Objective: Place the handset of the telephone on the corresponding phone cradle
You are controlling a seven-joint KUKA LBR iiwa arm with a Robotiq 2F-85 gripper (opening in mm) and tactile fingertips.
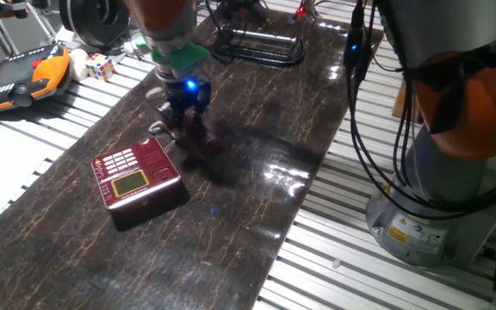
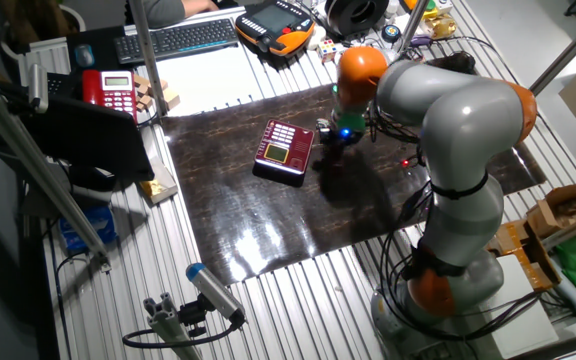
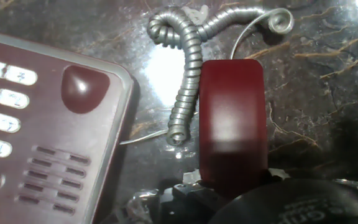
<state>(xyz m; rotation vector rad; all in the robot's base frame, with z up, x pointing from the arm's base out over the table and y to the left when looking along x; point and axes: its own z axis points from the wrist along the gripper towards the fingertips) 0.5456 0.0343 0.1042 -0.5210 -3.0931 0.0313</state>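
Note:
The dark red telephone [image 1: 136, 176] lies on the dark mat, keypad and yellowish-green display up; it also shows in the other fixed view [image 2: 285, 150]. The phone cradle [image 3: 73, 143] is the recessed strip along the base's side facing the handset, and it is empty. The dark red handset [image 3: 232, 124] hangs just to the right of the base, with its curly silver-grey cord [image 3: 188, 74] beyond it. My gripper [image 1: 182, 120] stands over the handset [image 1: 201, 142] and appears shut on its near end. My fingertips are hidden in the hand view.
An orange-black device [image 1: 24, 77] and a colour cube [image 1: 100, 66] lie off the mat at the back left. A black wire rack [image 1: 261, 43] stands at the back. The robot base [image 1: 455, 172] and cables are to the right. Another red phone [image 2: 108, 92] sits on the far desk.

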